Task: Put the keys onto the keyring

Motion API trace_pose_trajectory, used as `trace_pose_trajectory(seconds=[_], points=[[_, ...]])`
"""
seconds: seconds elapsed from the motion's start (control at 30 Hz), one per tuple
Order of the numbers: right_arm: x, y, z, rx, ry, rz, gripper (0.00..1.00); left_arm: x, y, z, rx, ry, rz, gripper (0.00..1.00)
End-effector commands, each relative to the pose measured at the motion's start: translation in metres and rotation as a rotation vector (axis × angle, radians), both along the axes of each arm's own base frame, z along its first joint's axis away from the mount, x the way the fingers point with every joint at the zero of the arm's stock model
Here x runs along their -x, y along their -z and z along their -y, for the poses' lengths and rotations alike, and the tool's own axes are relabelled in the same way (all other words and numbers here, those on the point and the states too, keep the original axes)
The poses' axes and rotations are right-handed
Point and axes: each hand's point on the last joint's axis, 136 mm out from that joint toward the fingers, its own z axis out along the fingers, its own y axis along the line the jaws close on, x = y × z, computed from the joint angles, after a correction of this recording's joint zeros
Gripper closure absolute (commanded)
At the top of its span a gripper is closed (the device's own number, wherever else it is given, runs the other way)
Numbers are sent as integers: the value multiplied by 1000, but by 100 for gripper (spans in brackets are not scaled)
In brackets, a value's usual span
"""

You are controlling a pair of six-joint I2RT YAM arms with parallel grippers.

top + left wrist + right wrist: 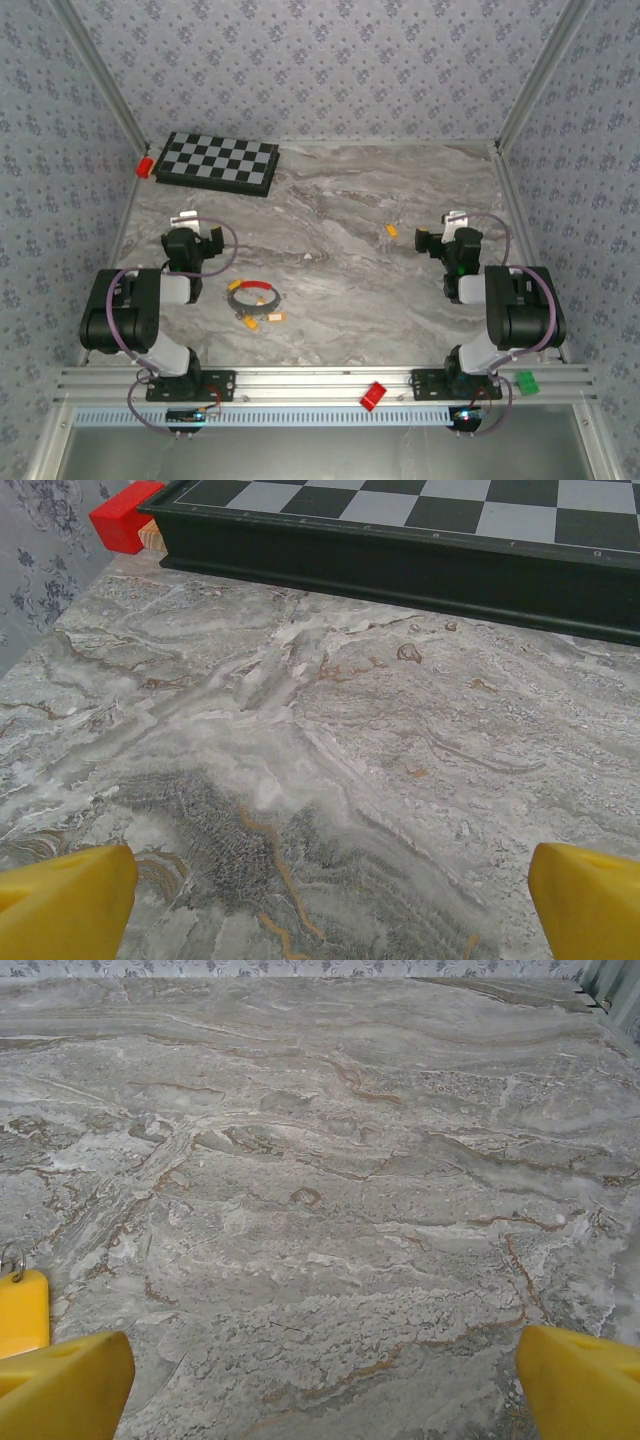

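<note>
We find the keyring (pixel 255 297) lying flat on the bench (pixel 400 300), close to the near edge and left of centre, its red arc on the far side. Three keys (pixel 250 321) lie loose around it: one by its far-left rim, two just beside its near rim. At this size we cannot tell whether any of them touches the wire. A lone key (pixel 392 231) lies well apart from these, right of centre; in the right wrist view it sits at the left margin, just beside the left finger.

The left pincer (pixel 325 920) stands near the left edge, facing the chessboard (pixel 218 162) at the far-left corner. Its yellow fingers (pixel 65 900) are spread wide and hold nothing. The right pincer (pixel 320 1395) stands near the right edge, likewise spread wide with nothing between the tips.

A red block (pixel 145 165) rests at the chessboard's left end. A second red block (pixel 373 396) and a green block (pixel 526 380) sit on the front rail (pixel 300 383).
</note>
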Motion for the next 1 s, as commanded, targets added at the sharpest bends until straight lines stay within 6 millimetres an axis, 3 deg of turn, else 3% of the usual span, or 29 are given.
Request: trace_pose_trajectory(seconds=[0.0, 0.6, 0.73, 0.83, 0.97], points=[[-5, -9, 0, -8, -8, 21, 0, -8, -12, 0, 2, 9, 40, 0], [-5, -10, 7, 16, 47, 27, 0, -8, -12, 0, 3, 7, 43, 0], [-1, -15, 18, 36, 131, 51, 0, -8, -16, 1, 3, 13, 32, 0], [5, -27, 23, 54, 174, 72, 1, -13, -36, -3, -2, -11, -42, 0], [16, -61, 32, 69, 261, 89, 0, -4, -86, -37, 47, -274, -79, 0]])
